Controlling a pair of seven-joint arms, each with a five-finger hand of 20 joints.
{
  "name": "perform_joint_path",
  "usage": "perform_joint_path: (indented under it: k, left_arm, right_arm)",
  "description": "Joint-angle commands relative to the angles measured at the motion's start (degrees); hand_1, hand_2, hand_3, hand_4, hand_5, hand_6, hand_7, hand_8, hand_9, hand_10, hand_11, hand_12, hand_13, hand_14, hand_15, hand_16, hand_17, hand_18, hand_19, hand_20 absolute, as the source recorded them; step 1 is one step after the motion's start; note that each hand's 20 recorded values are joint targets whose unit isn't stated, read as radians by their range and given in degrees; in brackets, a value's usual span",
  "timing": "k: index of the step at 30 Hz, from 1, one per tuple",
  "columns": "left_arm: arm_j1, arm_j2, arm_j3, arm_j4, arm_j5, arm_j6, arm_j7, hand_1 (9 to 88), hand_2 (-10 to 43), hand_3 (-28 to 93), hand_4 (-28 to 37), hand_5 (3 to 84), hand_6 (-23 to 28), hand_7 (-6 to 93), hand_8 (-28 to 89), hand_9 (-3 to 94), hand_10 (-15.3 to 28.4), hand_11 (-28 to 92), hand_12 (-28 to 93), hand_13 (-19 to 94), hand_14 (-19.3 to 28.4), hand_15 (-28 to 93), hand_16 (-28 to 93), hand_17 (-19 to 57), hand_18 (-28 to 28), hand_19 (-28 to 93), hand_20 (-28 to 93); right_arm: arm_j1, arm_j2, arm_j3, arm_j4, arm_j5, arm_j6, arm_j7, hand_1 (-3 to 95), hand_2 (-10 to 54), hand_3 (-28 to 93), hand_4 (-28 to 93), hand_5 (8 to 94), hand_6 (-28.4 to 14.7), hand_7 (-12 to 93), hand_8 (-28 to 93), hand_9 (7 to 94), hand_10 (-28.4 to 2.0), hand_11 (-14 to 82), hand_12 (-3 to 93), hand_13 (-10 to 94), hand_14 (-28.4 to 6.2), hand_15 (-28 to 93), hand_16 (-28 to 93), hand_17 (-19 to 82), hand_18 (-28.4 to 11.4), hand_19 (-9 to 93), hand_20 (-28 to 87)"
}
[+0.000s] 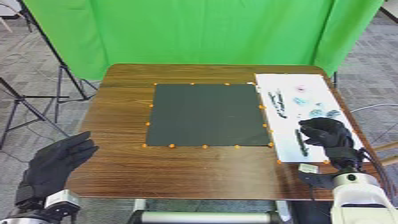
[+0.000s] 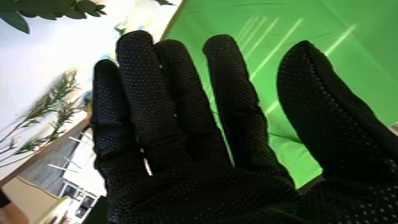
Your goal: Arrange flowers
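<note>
Our nearer right hand [image 1: 327, 133], fingers released, is just right of the dark sprig [image 1: 302, 143] pointing away from us.

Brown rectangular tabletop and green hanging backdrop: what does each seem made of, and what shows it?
The brown rectangular tabletop looks like smooth wood, or perhaps laminate, with streaky grain. The green hanging backdrop seems to be matt fabric, falling in vertical folds.

The table [image 1: 117, 107] is coloured in brown, the backdrop [image 1: 204, 35] in bright green. The dark grey mat [image 1: 209, 115] is bordered by orange dots [image 1: 172, 146]. The leafy sprig [image 2: 66, 92] is coloured green. The right hand [image 1: 327, 134] is covered in black with small pale dots.
</note>
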Motion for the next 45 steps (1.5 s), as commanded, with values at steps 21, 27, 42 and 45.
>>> perform_joint_path:
  k: [21,27,42,45]
  left_arm:
    - [0.83,0.01,0.54,0.11,-0.57,0.58,0.56,26.8,6.3,78,-21.0,49.0,14.8,13.3,-9,39.9,22.7,36,9,28,27.7,57,-12,-10.1,21.6,59,13]
    - [1.01,0.25,0.61,0.02,-0.71,0.91,0.88,26.8,6.3,78,-21.0,49.1,14.7,13.4,-9,39.8,22.6,36,9,28,27.7,57,-12,-10.1,21.6,59,13]
    - [0.75,-0.1,0.31,-0.08,-0.36,0.55,-0.12,26.8,6.3,78,-21.1,49.0,14.7,13.5,-9,39.8,22.6,37,9,28,27.7,57,-12,-10.1,21.5,59,12]
    - [1.2,-0.26,0.16,-0.25,-0.48,0.64,-0.08,26.8,6.3,78,-21.1,49.1,14.7,13.5,-9,39.8,22.6,37,9,28,27.7,57,-12,-10.1,21.5,59,12]
  right_arm:
    - [2.08,3.27,-2.36,-0.04,-17.35,1.72,11.45,29.9,3.2,81,-26,56.3,-4.2,35,-17,59.8,-16.7,44.9,21.7,56,-13.3,67,15,26,-20.0,79,11]
    - [4.78,4.75,-4.12,-0.37,-31.1,-8.33,23.27,32.3,0.0,79,-25,63.5,-4.9,35,-15,64.7,-16.7,59.1,28.0,64,-12.1,78,25,34,-23.0,91,13]
    - [9.13,4.73,-10.27,2.59,-37.84,-25.35,30.21,35.0,-4.7,74,-23,69.2,-7.5,27,-10,68.0,-17.4,66.8,36.4,68,-14.8,85,37,37,-27.0,93,27]
    - [9.84,4.67,-10.74,3.92,-38.12,-26.58,30.54,35.3,-5.0,73,-23,69.5,-7.6,27,-10,67.9,-17.4,66.3,36.4,68,-14.8,84,37,37,-27.2,93,27]
